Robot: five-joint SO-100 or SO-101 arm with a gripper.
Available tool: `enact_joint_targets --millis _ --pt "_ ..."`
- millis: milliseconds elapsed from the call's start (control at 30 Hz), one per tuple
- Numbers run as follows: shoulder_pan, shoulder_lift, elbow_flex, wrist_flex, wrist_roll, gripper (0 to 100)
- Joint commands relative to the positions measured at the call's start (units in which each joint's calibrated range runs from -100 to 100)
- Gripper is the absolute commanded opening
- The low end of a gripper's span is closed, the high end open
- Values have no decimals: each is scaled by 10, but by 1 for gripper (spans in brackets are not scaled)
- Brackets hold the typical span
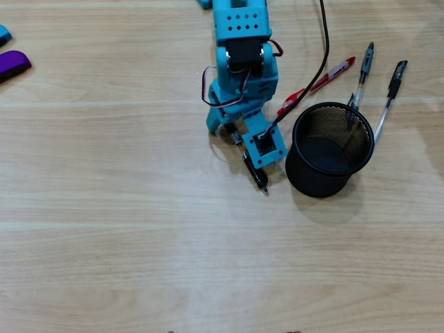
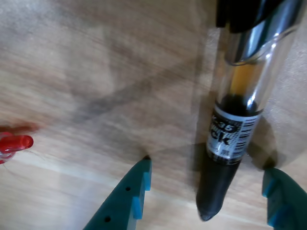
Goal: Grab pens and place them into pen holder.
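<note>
Black pen [image 1: 254, 168] partly hidden under arm [image 1: 243, 66] in overhead view, barrel and tip end showing; upper barrel cut off by top edge in wrist view. Red pen [image 2: 12, 143] cropped at left edge, blurred. Two clear pens' lower ends behind pen holder [image 1: 300, 165]

In the wrist view, the black pen [image 2: 240, 110] is showing a grey label with a barcode; only the fragments "35" and "ck" are reading clearly. Nothing legible is appearing in the overhead view.

Pale wood-grain tabletop [image 1: 104, 229] fills both views, seemingly evenly lit.
</note>
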Motion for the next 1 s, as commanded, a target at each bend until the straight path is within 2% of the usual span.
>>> enact_joint_targets --millis 0,33,67,233,333,500,600,767,967 --pt "18 0 21 -47 1 3" --pt "22 0 21 -49 1 0" --pt "27 -2 21 -47 2 4" --pt "55 -29 -20 -41 26 2" --pt "76 -89 -114 2 57 2" --pt "74 -160 -260 0 56 2" --pt "41 -173 -370 -2 53 2" --pt "-33 -172 -461 -16 -5 2" --pt "-113 -172 -343 -104 -56 2"
